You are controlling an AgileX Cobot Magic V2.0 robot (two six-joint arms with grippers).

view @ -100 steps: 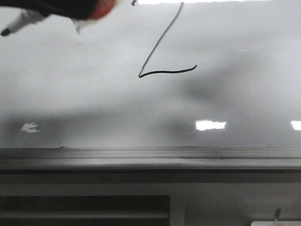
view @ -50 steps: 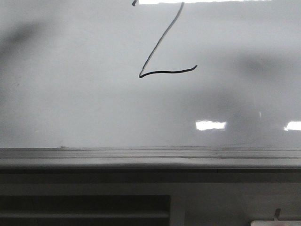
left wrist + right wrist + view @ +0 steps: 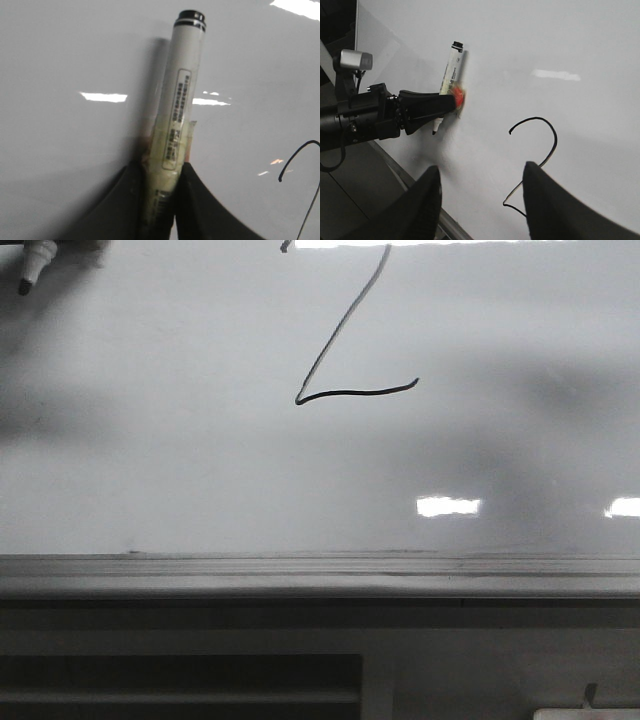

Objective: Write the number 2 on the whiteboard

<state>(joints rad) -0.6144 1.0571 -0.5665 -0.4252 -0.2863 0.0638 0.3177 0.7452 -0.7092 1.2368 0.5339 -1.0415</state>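
Glossy whiteboard [image 3: 180, 460] fills the background; the number 2 [image 3: 345, 350] lies at 3 o'clock from the marker [image 3: 177, 115], which is grasped upright by the left pincer [image 3: 160, 200]; the right pincer [image 3: 480, 205] is released.

Front view: top curl of the thin black hand-drawn number 2 [image 3: 340, 335] is cut off by the upper edge, as is most of the white-barrelled black-tipped marker [image 3: 28, 265]. Left wrist: marker label print too small to read; the dark left gripper fingers [image 3: 197, 210] hide its lower barrel. Right gripper's [image 3: 480, 200] dark fingers cropped at the frame edge.
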